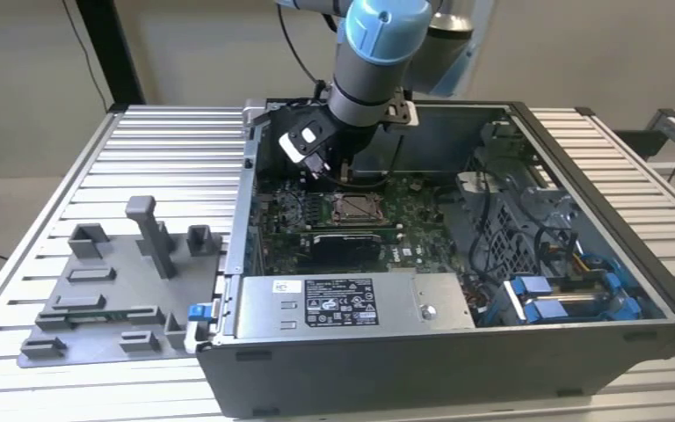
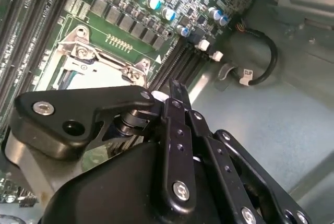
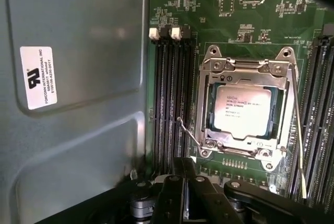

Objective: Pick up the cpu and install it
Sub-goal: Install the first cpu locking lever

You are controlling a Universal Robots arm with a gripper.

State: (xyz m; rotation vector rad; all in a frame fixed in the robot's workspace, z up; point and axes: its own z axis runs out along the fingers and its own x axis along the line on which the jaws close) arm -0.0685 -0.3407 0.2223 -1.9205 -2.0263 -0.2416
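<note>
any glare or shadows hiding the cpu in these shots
First wrist view: the cpu is evenly lit, no glare, with soft sheen on the case wall; second wrist view: a pale reflection streaks the bare case metal; exterior view: the table shows no hard shadows.

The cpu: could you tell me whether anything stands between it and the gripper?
Nothing covers the cpu, whose top sits bare inside the socket's metal frame. A thin wire lever juts out on the frame's side toward the gripper, which is by the memory slots.
</note>
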